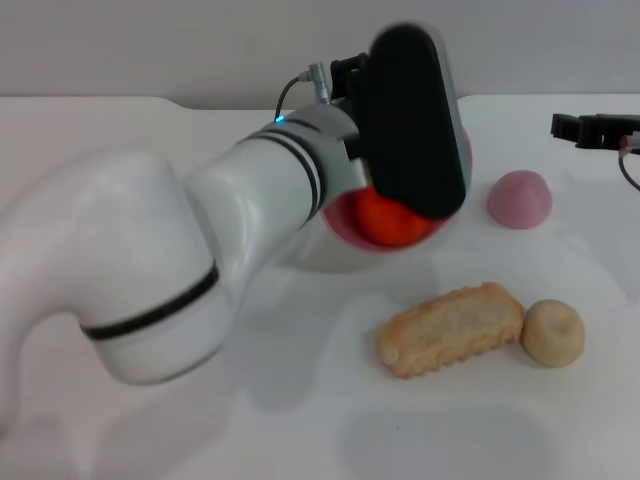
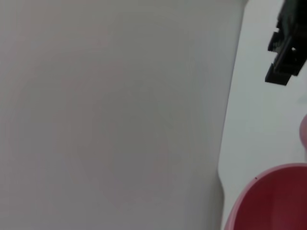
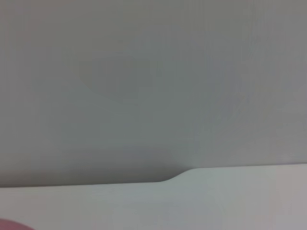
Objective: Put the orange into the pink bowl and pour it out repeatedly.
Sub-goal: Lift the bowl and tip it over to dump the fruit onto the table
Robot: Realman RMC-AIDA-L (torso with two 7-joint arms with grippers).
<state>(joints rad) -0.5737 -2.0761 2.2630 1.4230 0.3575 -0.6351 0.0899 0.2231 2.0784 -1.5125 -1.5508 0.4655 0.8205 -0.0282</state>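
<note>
The left gripper, grip hidden, covers the pink bowl holding the orange; no writing visible.

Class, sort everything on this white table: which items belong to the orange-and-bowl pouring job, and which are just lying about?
Belongs to the job:
- red-orange rounded toy orange, in the bowl
- glossy pink plastic bowl
- left claw, over the bowl

Lying about:
- pink-mauve ball
- beige ball
- tan toy bread piece
- right claw, parked

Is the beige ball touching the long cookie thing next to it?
Touching. In the head view the beige ball sits right against the end of the long biscuit, with no table showing between them.
</note>
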